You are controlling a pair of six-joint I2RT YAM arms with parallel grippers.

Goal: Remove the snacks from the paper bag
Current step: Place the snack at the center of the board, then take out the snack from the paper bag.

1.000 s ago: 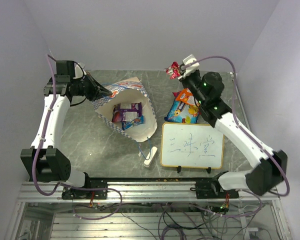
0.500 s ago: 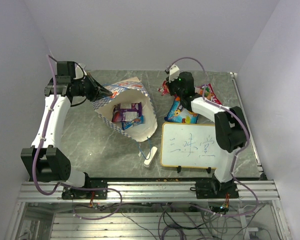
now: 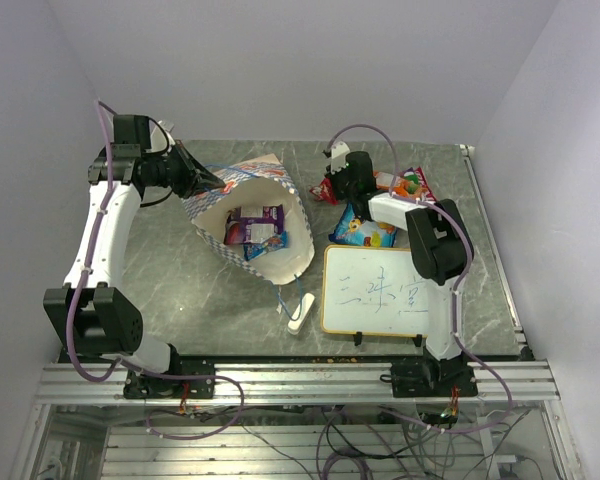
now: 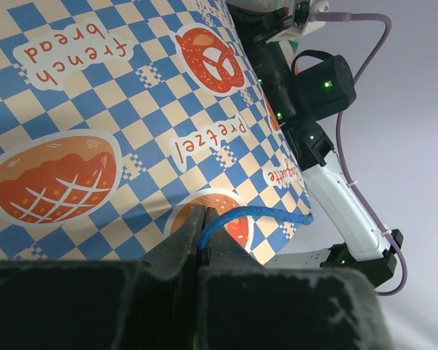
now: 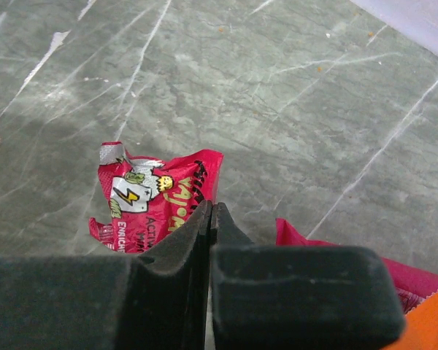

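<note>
The paper bag [image 3: 265, 255] lies tilted on the table with its mouth open toward the camera. Its checkered side fills the left wrist view [image 4: 131, 109]. My left gripper [image 3: 206, 181] is shut on the bag's blue cord handle [image 4: 255, 215] at the bag's far left rim. Purple and blue snack packets [image 3: 255, 225] lie inside the bag. My right gripper [image 3: 332, 188] is shut on the edge of a red snack packet [image 5: 142, 193], low over the table just right of the bag. Blue [image 3: 365, 232] and orange-red [image 3: 410, 185] packets lie on the table.
A framed whiteboard [image 3: 385, 290] stands at the front right. A white eraser [image 3: 300, 315] lies in front of the bag's base. Another pink-red packet [image 5: 394, 273] lies just right of my right fingers. Walls close in on the left, back and right.
My right gripper has come down and to the left with the red packet, from high at the back to the table beside the bag. The left gripper and the bag have hardly moved.
</note>
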